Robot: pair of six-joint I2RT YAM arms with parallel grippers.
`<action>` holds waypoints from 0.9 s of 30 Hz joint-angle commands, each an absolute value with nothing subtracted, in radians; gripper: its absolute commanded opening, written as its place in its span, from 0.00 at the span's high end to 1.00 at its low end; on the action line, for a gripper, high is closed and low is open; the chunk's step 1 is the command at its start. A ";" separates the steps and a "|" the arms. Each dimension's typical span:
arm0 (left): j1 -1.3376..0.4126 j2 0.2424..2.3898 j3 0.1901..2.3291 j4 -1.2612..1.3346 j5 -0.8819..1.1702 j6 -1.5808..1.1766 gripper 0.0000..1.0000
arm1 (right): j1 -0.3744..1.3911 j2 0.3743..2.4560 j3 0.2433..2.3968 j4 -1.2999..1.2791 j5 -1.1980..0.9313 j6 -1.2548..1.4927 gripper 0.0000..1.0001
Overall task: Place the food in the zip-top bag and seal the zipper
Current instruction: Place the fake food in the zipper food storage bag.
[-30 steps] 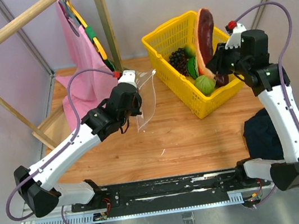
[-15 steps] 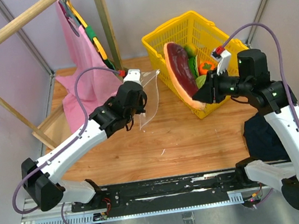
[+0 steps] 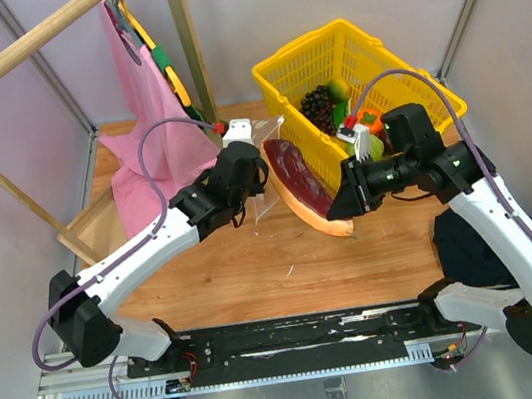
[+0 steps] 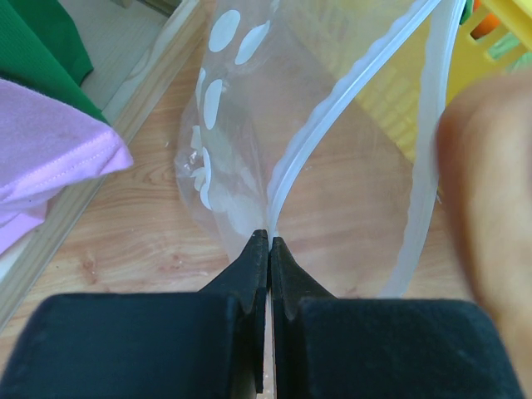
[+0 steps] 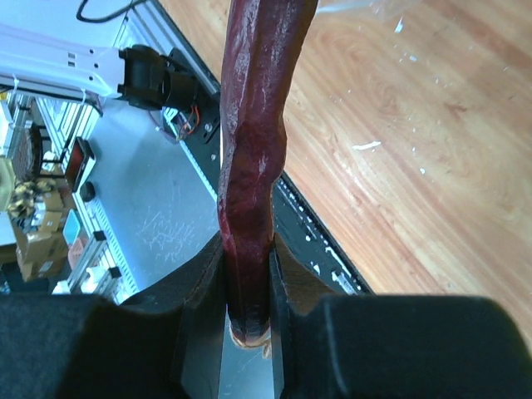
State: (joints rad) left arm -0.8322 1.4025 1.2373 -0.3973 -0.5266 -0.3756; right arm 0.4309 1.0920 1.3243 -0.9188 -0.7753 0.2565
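Our right gripper is closed hard on one end of the long maroon slice with the orange rind, the jaws pressed flat against its two faces. From the clamp the slice runs straight out ahead of the fingers, above the wooden table. In the overhead view its long axis goes from the gripper, near and right, to its free tip, far and left.

Our left gripper is pinched fully closed on the zip-top bag, right where one track of the zipper meets the fingertips. It holds that lip up off the table. The second whitish track bows away to the right, so we judge the mouth to be standing open, though not widely.

The coming move turns on one relation. The slice lies just to the right of the bag and roughly alongside it, with its free tip up near the mouth end. A blurred tan mass at the right edge of the left wrist view is probably that slice, close to the outer track. We cannot tell whether they are touching. We judge that the tip must be steered between the two tracks, long axis first.

The rest of the food, including dark grapes and a green fruit, is in the yellow basket, behind the right arm.
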 commanded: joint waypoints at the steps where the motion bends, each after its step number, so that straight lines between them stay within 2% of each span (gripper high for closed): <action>1: -0.825 1.402 1.237 -0.334 -0.599 -0.401 1.00 | 0.463 1.108 1.299 -0.972 -0.800 0.241 0.99; 13: -0.829 1.379 1.212 -0.316 -0.586 -0.404 1.00 | 0.485 1.171 1.287 -1.021 -0.743 0.243 0.99; 27: -0.944 1.353 1.181 -0.320 -0.591 -0.346 1.00 | 0.486 1.280 1.338 -0.950 -0.676 0.334 0.99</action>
